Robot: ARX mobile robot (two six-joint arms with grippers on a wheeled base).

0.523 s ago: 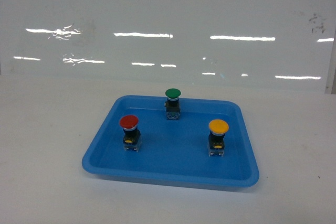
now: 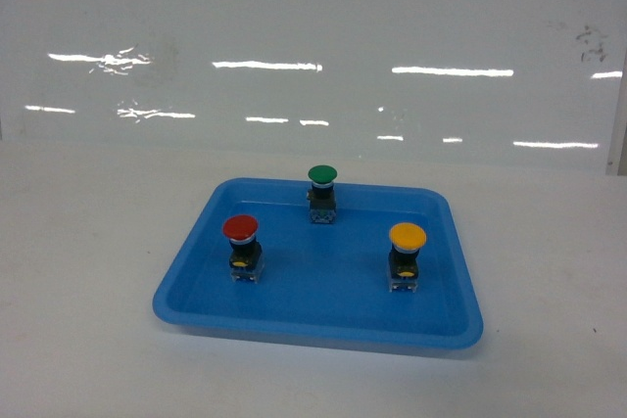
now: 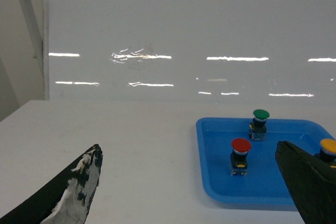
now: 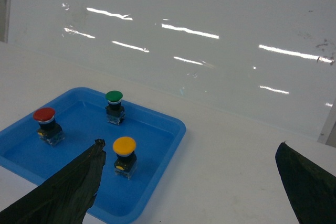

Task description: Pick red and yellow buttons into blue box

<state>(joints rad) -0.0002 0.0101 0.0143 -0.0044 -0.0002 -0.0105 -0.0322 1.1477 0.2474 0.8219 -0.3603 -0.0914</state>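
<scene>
Buttons upright in shallow blue tray (image 2: 323,325), frame centre: red button (image 2: 242,247) left, yellow button (image 2: 407,256) right, green button (image 2: 322,193) behind. Left gripper (image 3: 194,192) and right gripper (image 4: 189,187) fingers spread apart, empty.

Red btn (image 2: 241,228), yellow btn (image 2: 408,235), green btn (image 2: 322,174), blue tray (image 2: 323,325), white table (image 2: 78,242)

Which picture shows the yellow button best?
The head view: the yellow button stands whole and unblocked in the tray. The right wrist view also shows it whole, beside a claw finger. In the left wrist view, a claw finger hides part of it.
</scene>
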